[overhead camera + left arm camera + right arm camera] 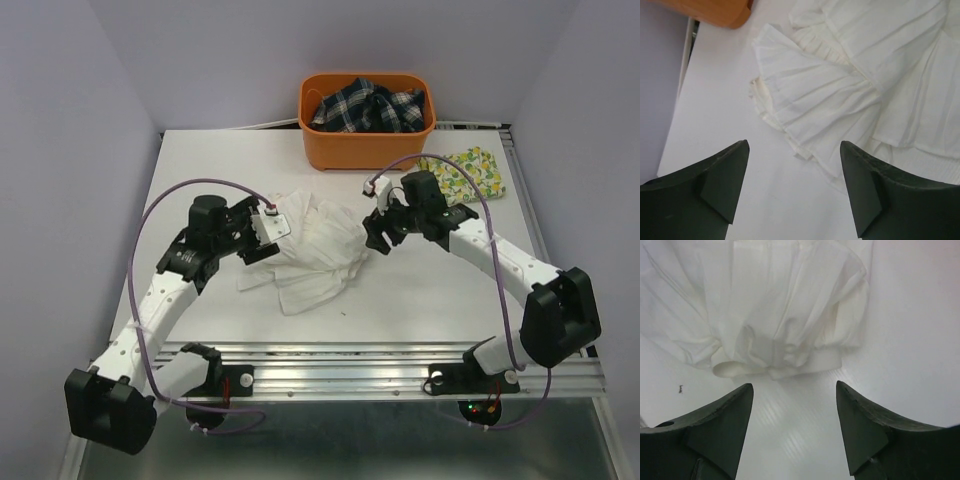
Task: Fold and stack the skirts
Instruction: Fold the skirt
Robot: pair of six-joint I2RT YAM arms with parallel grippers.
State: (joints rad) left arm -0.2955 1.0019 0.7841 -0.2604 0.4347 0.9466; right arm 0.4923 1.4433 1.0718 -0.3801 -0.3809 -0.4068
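Top external view: the white skirt point(312, 250) lies crumpled at the desk point(210, 170) centre, the lemon skirt point(466, 172) at two o'clock. Both the left fingers point(722, 175) and the right fingers point(715, 425) stand open, empty.

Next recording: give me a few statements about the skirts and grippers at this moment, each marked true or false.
1. The white skirt lies on the table between the two grippers. True.
2. The left gripper is shut on the white skirt. False: it is open and holds nothing.
3. The lemon-print skirt lies in the orange basket. False: it lies on the table beside the basket, which holds a plaid cloth.
4. The right gripper is open and empty. True.
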